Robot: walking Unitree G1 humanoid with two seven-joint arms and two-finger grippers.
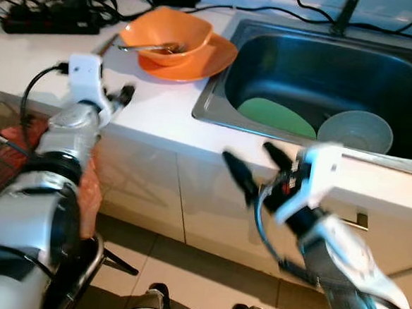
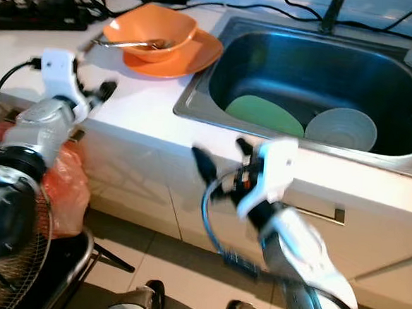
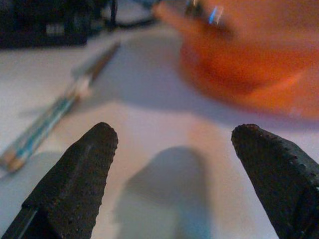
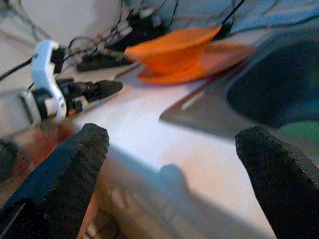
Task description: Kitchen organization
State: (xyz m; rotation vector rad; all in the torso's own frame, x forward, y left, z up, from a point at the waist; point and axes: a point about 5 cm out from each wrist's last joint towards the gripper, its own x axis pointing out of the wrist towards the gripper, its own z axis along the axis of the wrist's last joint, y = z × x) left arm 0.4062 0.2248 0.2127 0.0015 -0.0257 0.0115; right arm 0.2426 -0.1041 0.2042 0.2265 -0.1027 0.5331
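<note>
Your right pincer (image 1: 251, 163) hangs closest to you in the left eye view, at about five o'clock, fingers spread and empty, in front of the white cabinet fronts (image 1: 189, 196) and below the rim of the stainless steel sink (image 1: 217, 92). At one o'clock inside that sink lie a flat green plate (image 1: 276, 117) and a pale grey bowl (image 1: 356, 130), just beside each other. At eleven o'clock, on the white counter (image 1: 160, 102), an orange bowl (image 1: 165, 35) sits on an orange plate (image 1: 212, 59), with a metal spoon (image 1: 146, 48) resting in the bowl. Your left pincer (image 1: 122, 95) hovers over the counter edge at nine o'clock, short of that stack.

Right eye view: same layout; an orange plastic bag (image 2: 69, 187) hangs at eight o'clock beside a wire fan guard (image 2: 15, 254).

Left wrist view: both black fingertips (image 3: 75, 174) stand wide apart, holding nothing, just above the counter. The orange stack is blurred at one o'clock; a slim striped stick (image 3: 50, 119), perhaps a chopstick, lies at ten o'clock.

Right wrist view: its fingers gape too, looking across the counter.

Judging by the layout, the orange stack is likely your next target. Advance the left pincer level, steer past the stick, and close on the bowl rim away from the spoon so it doesn't tip.
</note>
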